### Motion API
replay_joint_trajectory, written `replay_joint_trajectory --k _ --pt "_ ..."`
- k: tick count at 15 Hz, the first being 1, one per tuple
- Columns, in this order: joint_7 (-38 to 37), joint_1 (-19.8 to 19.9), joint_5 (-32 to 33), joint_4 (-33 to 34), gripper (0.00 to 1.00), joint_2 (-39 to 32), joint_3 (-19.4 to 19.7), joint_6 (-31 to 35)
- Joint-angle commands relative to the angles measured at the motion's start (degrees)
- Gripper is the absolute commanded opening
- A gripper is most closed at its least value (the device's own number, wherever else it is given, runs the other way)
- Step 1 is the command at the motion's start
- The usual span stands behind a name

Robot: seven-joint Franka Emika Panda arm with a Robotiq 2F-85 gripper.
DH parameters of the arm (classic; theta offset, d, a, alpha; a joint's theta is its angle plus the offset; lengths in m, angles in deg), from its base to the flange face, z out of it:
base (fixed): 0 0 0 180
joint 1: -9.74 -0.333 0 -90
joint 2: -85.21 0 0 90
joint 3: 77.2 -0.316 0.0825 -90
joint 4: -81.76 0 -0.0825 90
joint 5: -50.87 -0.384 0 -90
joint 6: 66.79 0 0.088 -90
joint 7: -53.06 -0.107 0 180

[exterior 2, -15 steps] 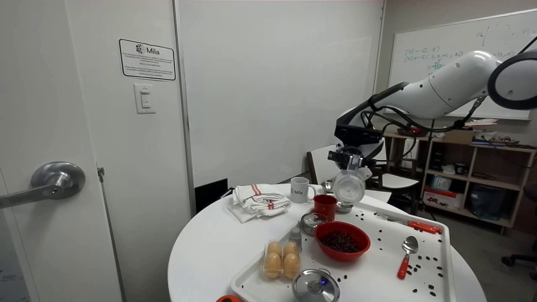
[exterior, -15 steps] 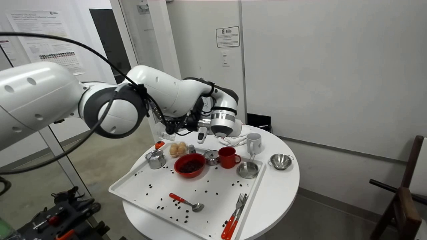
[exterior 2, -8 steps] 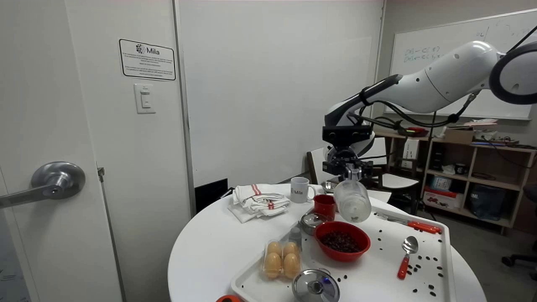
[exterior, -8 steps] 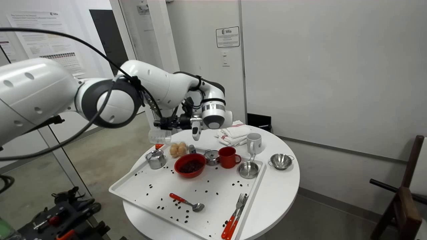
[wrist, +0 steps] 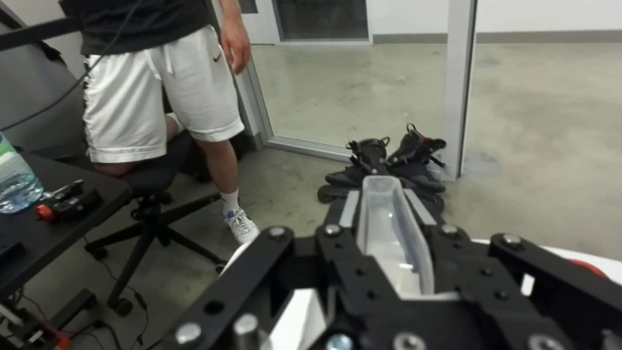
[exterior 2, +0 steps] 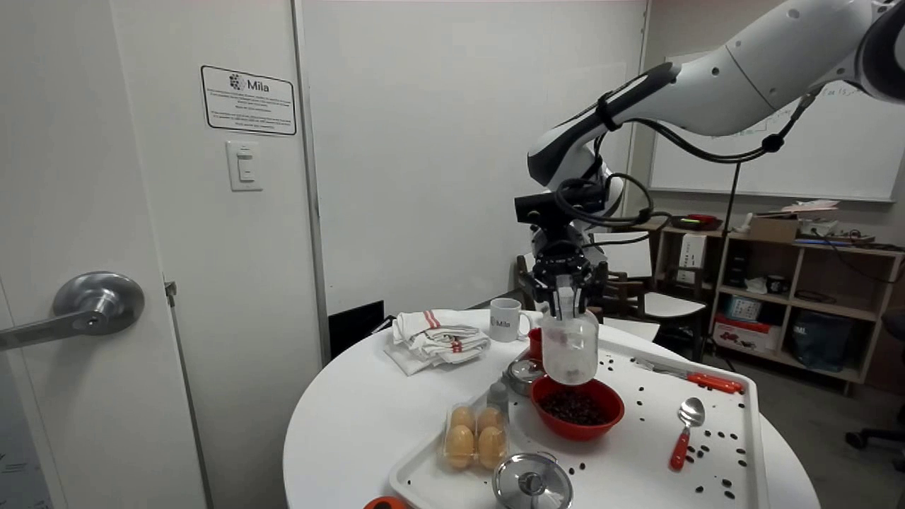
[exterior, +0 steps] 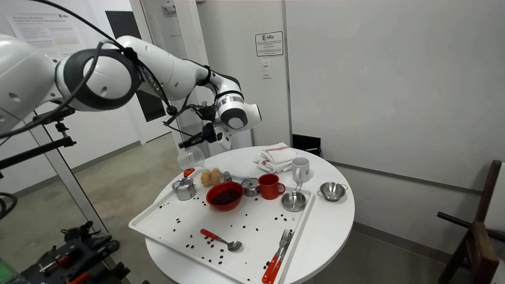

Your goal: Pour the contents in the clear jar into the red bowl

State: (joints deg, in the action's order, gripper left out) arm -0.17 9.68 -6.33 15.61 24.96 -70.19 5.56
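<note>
- I see a whiteboard [exterior 2: 848,162] between 2 and 3 o'clock in an exterior view, its handwriting too faint to read.
- The round tabletop [exterior 2: 353,424] carries a white tray [exterior 2: 629,466].
- My wrist view shows white shorts [wrist: 146,82] at 10 o'clock, with a small dark swoosh mark [wrist: 217,56].
- In both exterior views I read "Mila" on a wall sign [exterior 2: 247,100]; the lines beneath are too small.
- On the tray stands the red bowl [exterior 2: 578,433], round and glossy, dark bean-like pieces [exterior 2: 571,406] heaped inside.
- I have the clear jar [exterior 2: 570,350] in the air: colourless, cloudy, a rounded cylinder. In an exterior view it hangs at 12 o'clock from the bowl, hiding part of the far rim; in an exterior view the jar [exterior: 191,157] leans, between 10 and 11 o'clock from the bowl. Which end is its mouth I cannot tell.
- A pale mug [exterior 2: 503,322] near 11 o'clock from the bowl in an exterior view also bears "Mila".
- My jaws are clamped on the jar's translucent handle [wrist: 391,236], at 4 o'clock in the wrist view.
</note>
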Motion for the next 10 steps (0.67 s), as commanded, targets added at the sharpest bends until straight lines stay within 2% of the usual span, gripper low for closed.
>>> replay_joint_trajectory --k 1,10 --pt "-3.2 -1.5 0.3 -13.6 0.06 8.8 0.4 11.7" --pt "-15.3 -4.5 -0.3 -37.2 0.06 19.8 0.5 35.7"
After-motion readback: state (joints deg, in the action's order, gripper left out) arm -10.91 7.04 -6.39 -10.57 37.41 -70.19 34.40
